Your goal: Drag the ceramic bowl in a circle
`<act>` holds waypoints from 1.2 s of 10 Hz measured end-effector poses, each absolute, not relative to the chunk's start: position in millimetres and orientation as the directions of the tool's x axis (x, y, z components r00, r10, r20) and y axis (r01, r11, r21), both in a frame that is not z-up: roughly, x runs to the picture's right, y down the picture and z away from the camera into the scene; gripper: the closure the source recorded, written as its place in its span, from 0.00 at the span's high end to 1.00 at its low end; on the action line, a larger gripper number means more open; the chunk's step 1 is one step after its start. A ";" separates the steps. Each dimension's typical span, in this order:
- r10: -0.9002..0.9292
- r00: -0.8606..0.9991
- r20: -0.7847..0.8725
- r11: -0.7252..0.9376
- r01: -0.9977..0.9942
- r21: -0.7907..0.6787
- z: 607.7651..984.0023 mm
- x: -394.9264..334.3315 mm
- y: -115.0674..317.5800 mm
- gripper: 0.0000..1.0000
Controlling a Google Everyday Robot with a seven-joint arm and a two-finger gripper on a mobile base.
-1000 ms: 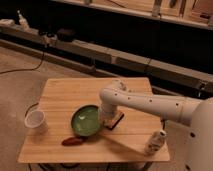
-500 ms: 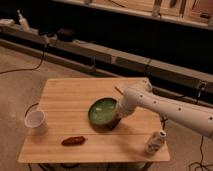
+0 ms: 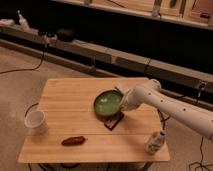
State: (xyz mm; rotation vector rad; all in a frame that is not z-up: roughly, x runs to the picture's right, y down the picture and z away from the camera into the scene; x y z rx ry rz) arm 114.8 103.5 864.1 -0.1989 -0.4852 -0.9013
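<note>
The ceramic bowl (image 3: 108,102), round, glossy green with a darker rim, sits on the wooden table (image 3: 70,92) right of centre. My white arm reaches in from the right, and my gripper (image 3: 121,104) is at the bowl's right rim, touching it. A dark flat object (image 3: 114,121) lies just below the bowl.
A small white cup (image 3: 36,120) stands at the table's left edge. A reddish-brown oblong item (image 3: 74,141) lies near the front edge. A pale patterned bottle (image 3: 154,142) stands at the front right corner. Shelving and cables run behind the table.
The bowl has moved right and toward the back of the table along with my gripper, away from the reddish item. The arm has pulled back to the right.
</note>
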 end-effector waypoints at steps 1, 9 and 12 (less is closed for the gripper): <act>-0.710 0.512 0.485 0.606 0.794 0.048 874.0 108.3 95.1 0.00; -0.720 0.444 0.534 0.575 0.812 0.100 936.9 59.7 37.9 0.00; -0.733 0.381 0.563 0.532 0.837 0.126 952.3 18.9 32.4 0.00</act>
